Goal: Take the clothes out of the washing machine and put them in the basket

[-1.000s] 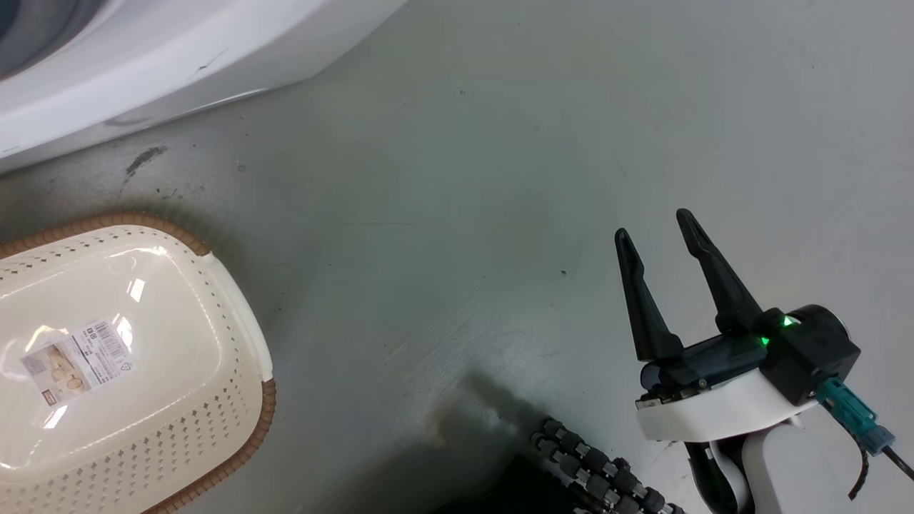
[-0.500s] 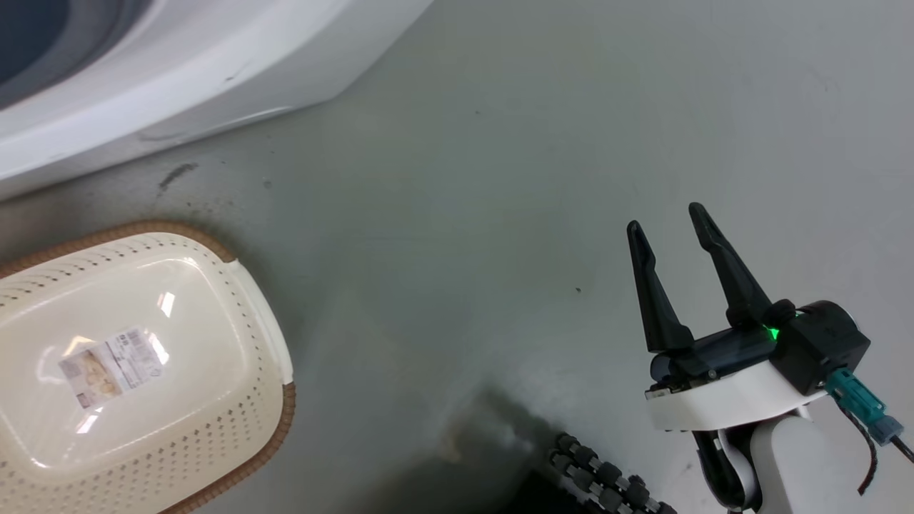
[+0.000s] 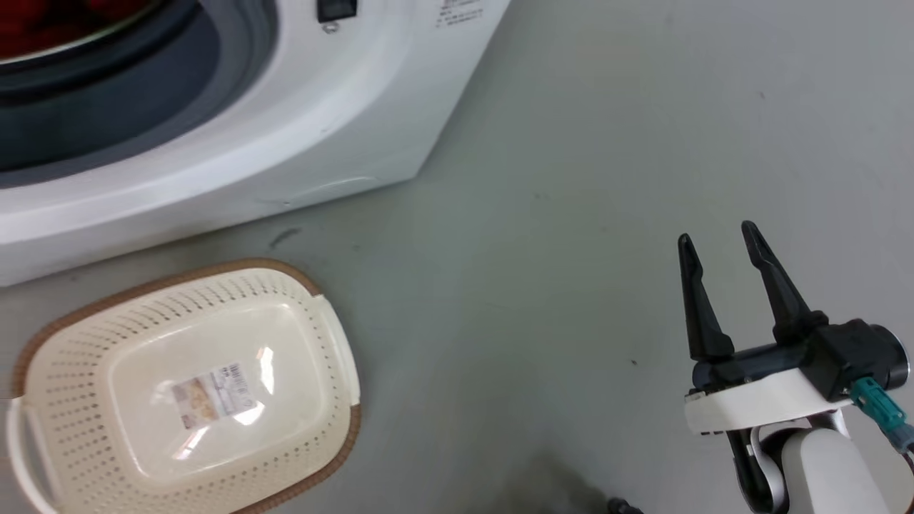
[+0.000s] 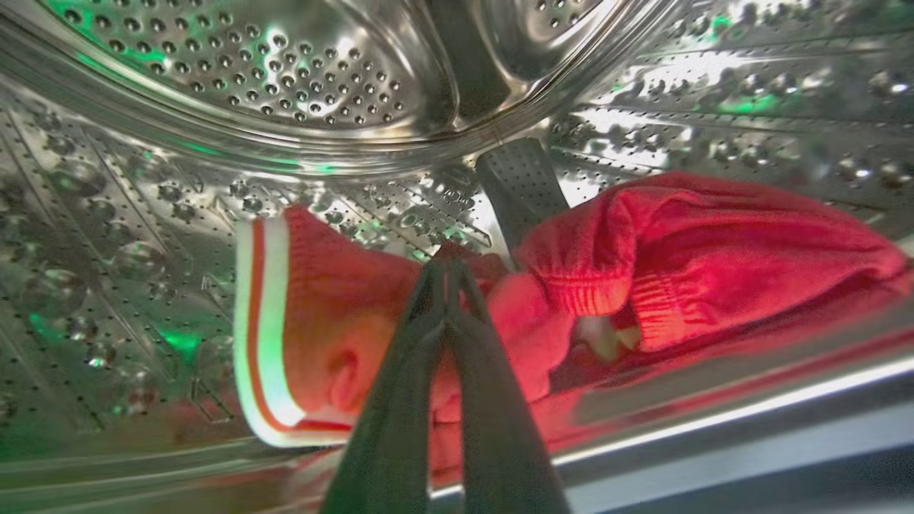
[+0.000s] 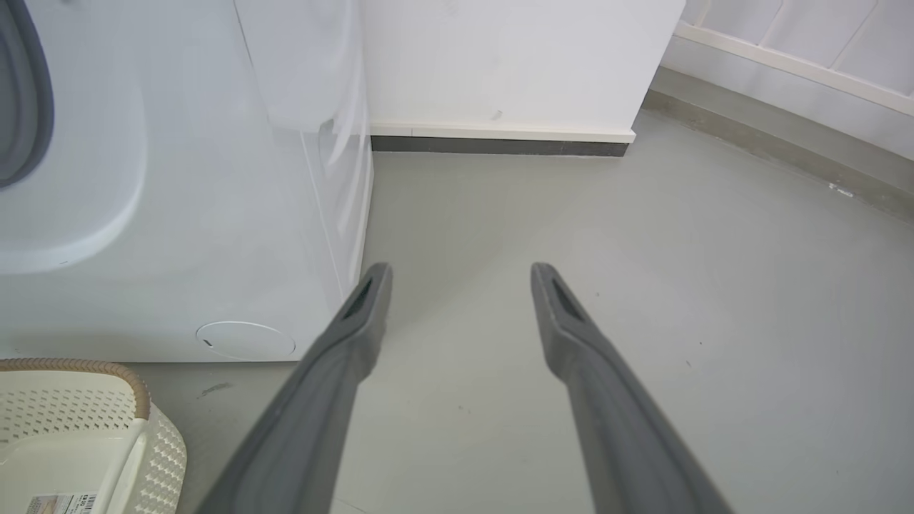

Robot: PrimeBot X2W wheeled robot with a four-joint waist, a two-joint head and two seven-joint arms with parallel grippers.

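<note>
In the left wrist view my left gripper [image 4: 446, 268] is inside the perforated steel drum [image 4: 285, 71] of the washing machine [image 3: 321, 143]. Its fingers are pressed together on a fold of the red clothes. The garment with white-striped trim [image 4: 271, 321] lies to the left, and a second red garment [image 4: 714, 250] is bunched on the right. A sliver of the red clothes [image 3: 43, 21] shows through the porthole in the head view. The cream basket [image 3: 86, 357] stands empty on the floor before the washer. My right gripper [image 3: 717, 234] hangs open over bare floor, far right of the basket.
The grey floor stretches right of the washer and basket. In the right wrist view my right gripper [image 5: 460, 271] points at a white wall with a dark skirting [image 5: 500, 145]; the washing machine's side [image 5: 214, 214] and the basket's corner [image 5: 71, 414] lie left.
The head camera has tilted up: washer front and porthole now show, and the basket sits further right in the picture. The right gripper stays open, held as before.
</note>
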